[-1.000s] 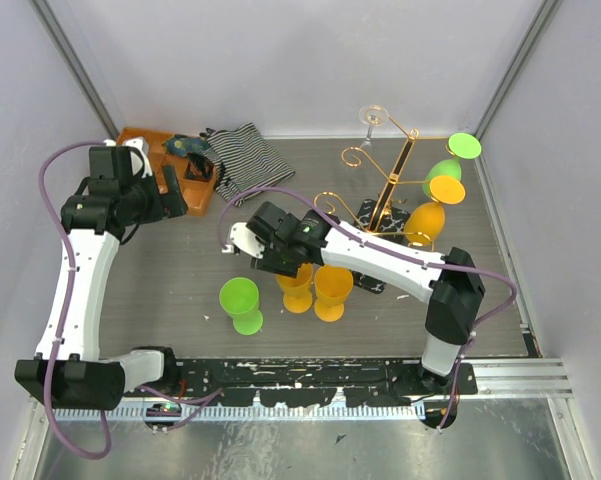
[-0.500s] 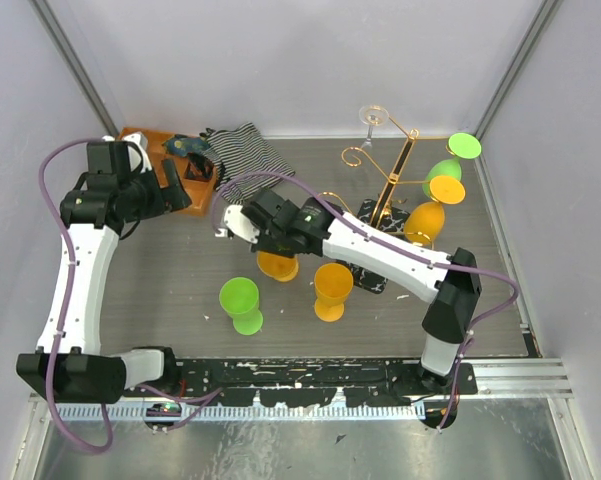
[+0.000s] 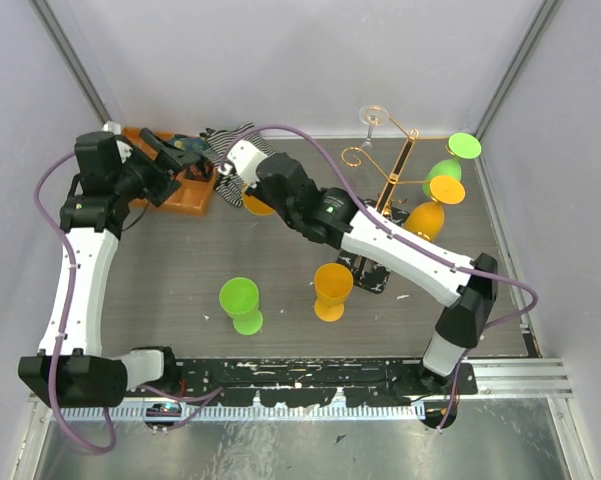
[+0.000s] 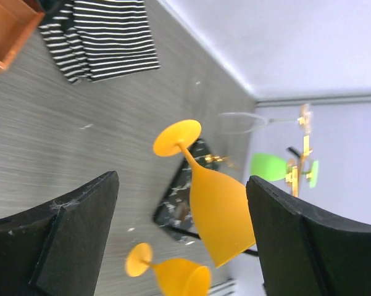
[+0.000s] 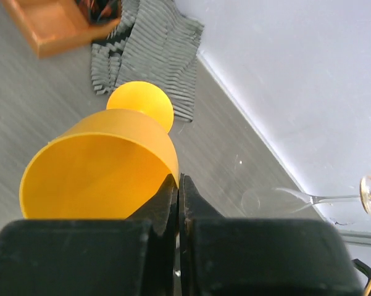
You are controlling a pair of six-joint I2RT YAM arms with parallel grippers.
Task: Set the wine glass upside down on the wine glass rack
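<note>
My right gripper (image 5: 178,180) is shut on the rim of an orange wine glass (image 5: 99,160), pinching its wall. The glass hangs in the air, tilted, with its foot (image 5: 140,102) pointing away. From above, that glass (image 3: 259,207) sits under the right gripper (image 3: 248,192) at the back left, near the striped cloth. The wine glass rack (image 3: 395,180), gold wire on a black speckled base (image 3: 372,275), stands at the back right and carries a green glass (image 3: 448,165), an orange glass (image 3: 432,210) and a clear one (image 3: 373,118). My left gripper (image 3: 178,165) is open over the orange tray; the held glass (image 4: 219,213) shows in its view.
A green glass (image 3: 240,303) and an orange glass (image 3: 331,290) stand on the table in front. A striped cloth (image 3: 242,150) and an orange tray (image 3: 175,180) holding a dark object lie at the back left. Walls close in the back and both sides.
My right gripper closed on the orange glass, lifted it out of the front cluster and carried it to the back left. The left arm swung back over the tray.
</note>
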